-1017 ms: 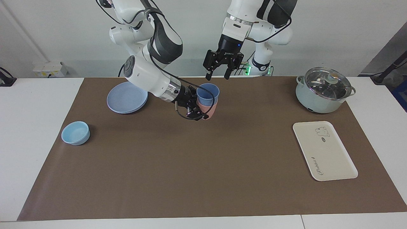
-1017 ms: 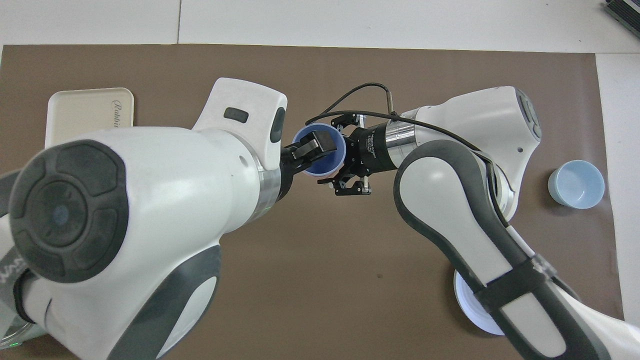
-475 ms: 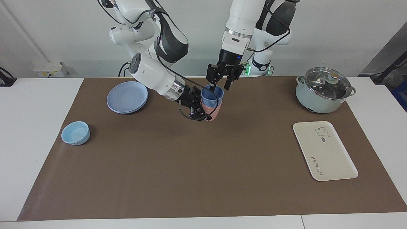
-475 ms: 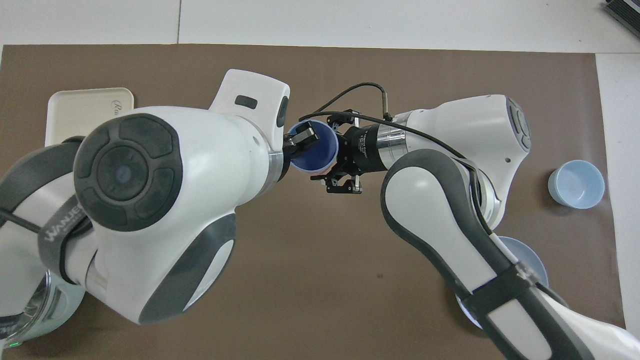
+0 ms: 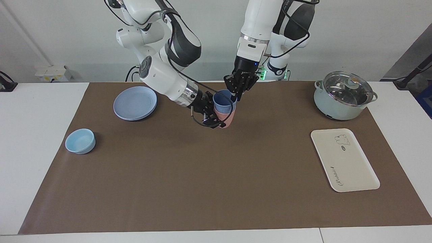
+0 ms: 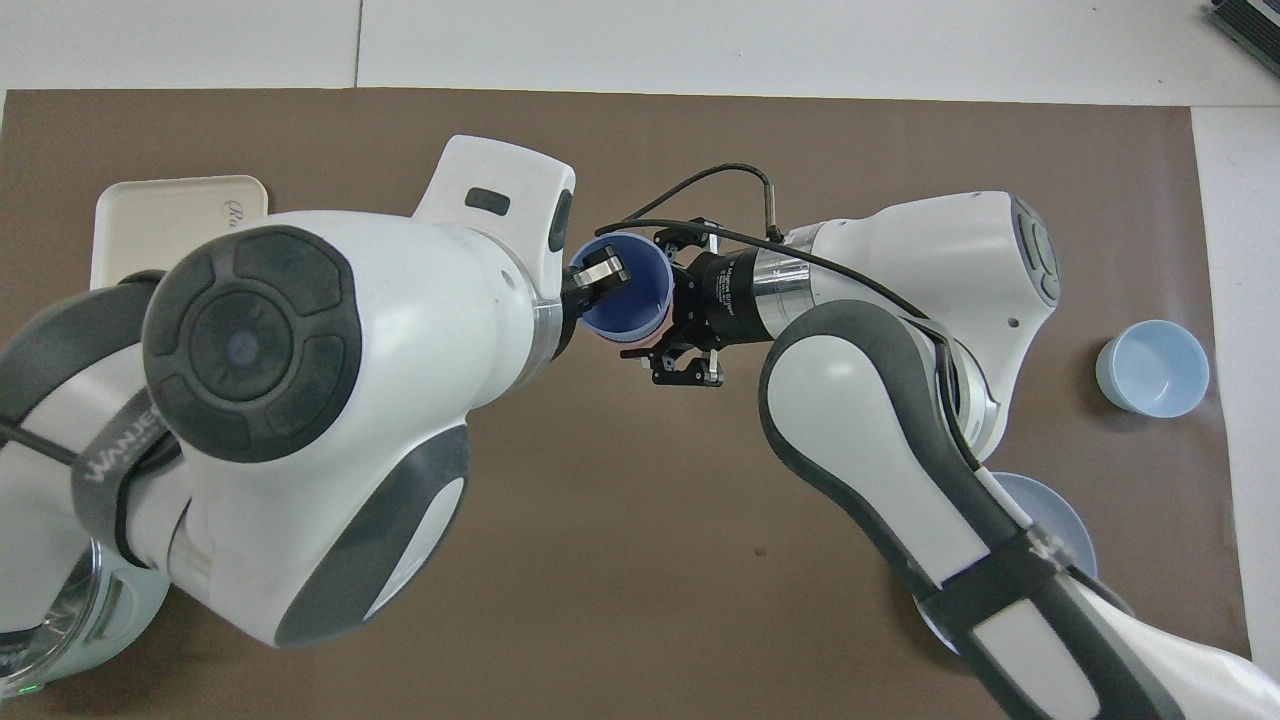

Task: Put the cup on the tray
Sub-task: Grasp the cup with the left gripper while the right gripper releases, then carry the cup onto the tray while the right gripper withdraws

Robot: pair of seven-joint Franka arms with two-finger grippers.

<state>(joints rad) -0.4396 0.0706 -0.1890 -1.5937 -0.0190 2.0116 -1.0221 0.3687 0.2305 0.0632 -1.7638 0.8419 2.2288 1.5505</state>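
The cup [image 5: 222,102] sits nested in a pink cup [image 5: 226,118], raised over the brown mat near the worktop's middle. The left end effector [image 5: 236,96] pinches the cup's rim, one finger inside. The right end effector [image 5: 212,118] clamps the pink cup from the side. The tray [image 5: 344,160] lies bare toward the left arm's end, beside a lidded pot [image 5: 343,96].

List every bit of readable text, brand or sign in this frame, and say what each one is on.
"WANJE...": partly visible lettering on the grey band of the left arm, cut off by the arm's curve.
Dark script on the tray, below the small bear drawing: too small to read surely.
White print on the right arm's black wrist collar: too small to read.
No other text shows.
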